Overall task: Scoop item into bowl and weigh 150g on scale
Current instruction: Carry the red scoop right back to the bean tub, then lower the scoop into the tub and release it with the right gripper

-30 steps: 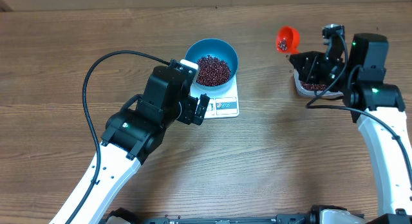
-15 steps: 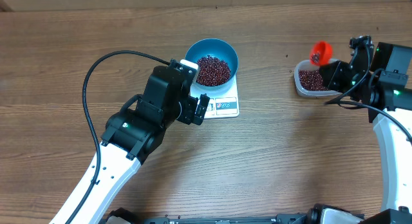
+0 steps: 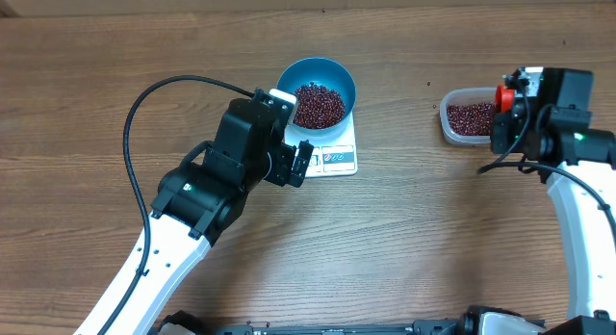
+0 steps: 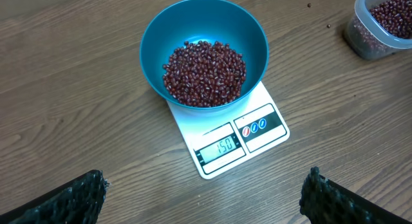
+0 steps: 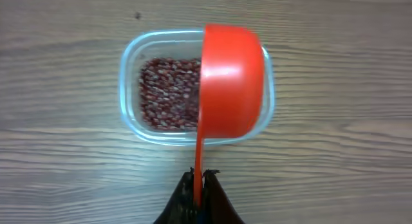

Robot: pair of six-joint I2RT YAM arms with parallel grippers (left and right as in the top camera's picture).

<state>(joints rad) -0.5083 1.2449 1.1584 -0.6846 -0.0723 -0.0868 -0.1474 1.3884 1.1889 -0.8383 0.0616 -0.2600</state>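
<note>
Blue bowl (image 4: 153, 38), one, on the one white scale (image 4: 188, 125), holds a heap of red-brown beans (image 4: 205, 73); display reads 150. One clear tub (image 5: 129, 89), well right on the desk (image 3: 404, 239), holds more. My right gripper (image 5: 199, 185) pinches one red scoop (image 5: 232, 82) by its handle above the tub; my left gripper (image 4: 203, 198) is spread wide, empty.

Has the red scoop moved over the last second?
Yes. In the overhead view the red scoop went right and down the frame, from upper left of the clear tub to its right end.
</note>
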